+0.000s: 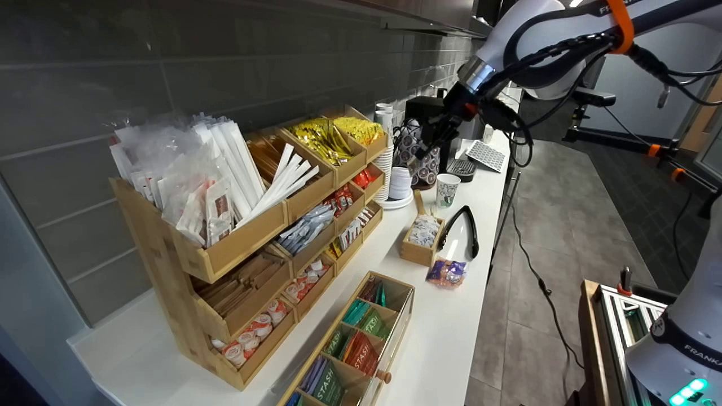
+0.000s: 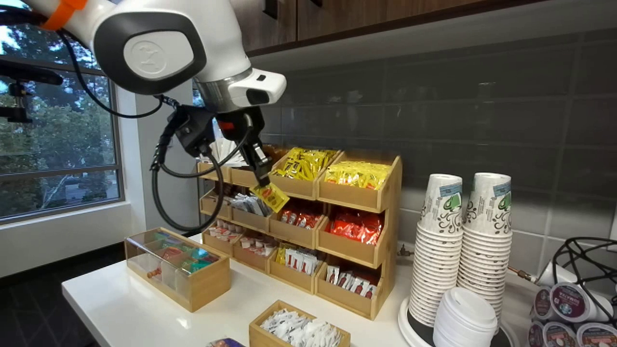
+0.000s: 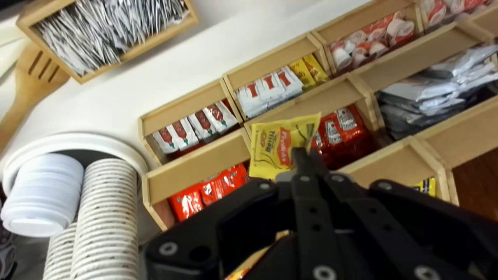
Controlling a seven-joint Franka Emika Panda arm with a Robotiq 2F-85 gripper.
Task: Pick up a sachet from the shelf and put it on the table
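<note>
My gripper [image 3: 305, 153] is shut on one yellow sachet [image 3: 282, 144], holding it by one edge at the fingertips. In an exterior view the gripper [image 2: 263, 180] holds the sachet [image 2: 272, 196] tilted in the air in front of the shelf [image 2: 391, 241]. In an exterior view the gripper [image 1: 420, 151] is beyond the shelf's far end; the sachet is hard to make out there. The shelf [image 1: 161, 282] also shows in the wrist view [image 3: 194, 169]. Like sachets [image 2: 303, 164] lie in its top bins. The white table [image 1: 434, 338] lies below the sachet and in front of the shelf.
On the table stand a tea box [image 2: 209, 289], a small wooden box [image 1: 414, 254] of white paper packets, black tongs [image 1: 475, 239], a purple-orange packet [image 1: 447, 273] and a paper cup [image 1: 447, 190]. Cup stacks [image 2: 434, 270] with white lids [image 2: 465, 318] stand beside the shelf.
</note>
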